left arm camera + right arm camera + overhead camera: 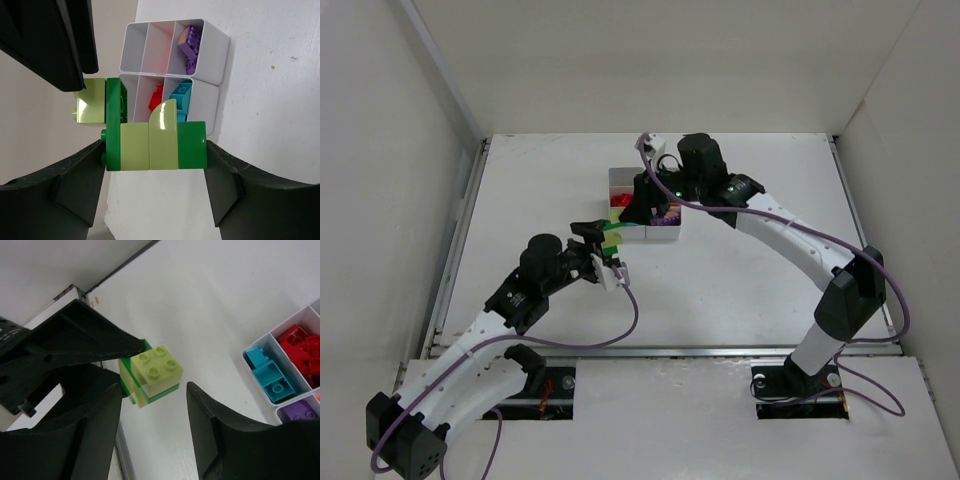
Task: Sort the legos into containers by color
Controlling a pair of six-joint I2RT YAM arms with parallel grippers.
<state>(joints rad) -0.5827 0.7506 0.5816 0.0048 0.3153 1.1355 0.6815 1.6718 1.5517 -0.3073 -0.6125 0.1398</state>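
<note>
We show the left claw [155, 155] gripping an unsorted green cluster [192, 145], the right claw [156, 390] gaping beside it; red, teal, purple legos [189, 45] already fill the containers [216, 65].

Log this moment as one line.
left fingers: gripping green brick cluster | right fingers: open, near its yellow-green brick | organiser box: partly filled

A robotics lab cell is suggested: a flat white table [750, 280] is enclosed by plain white panel walls [380, 150] beyond the left gripper [604, 243] and right gripper [642, 208]; purple cables [637, 303] are trailed behind them.
</note>
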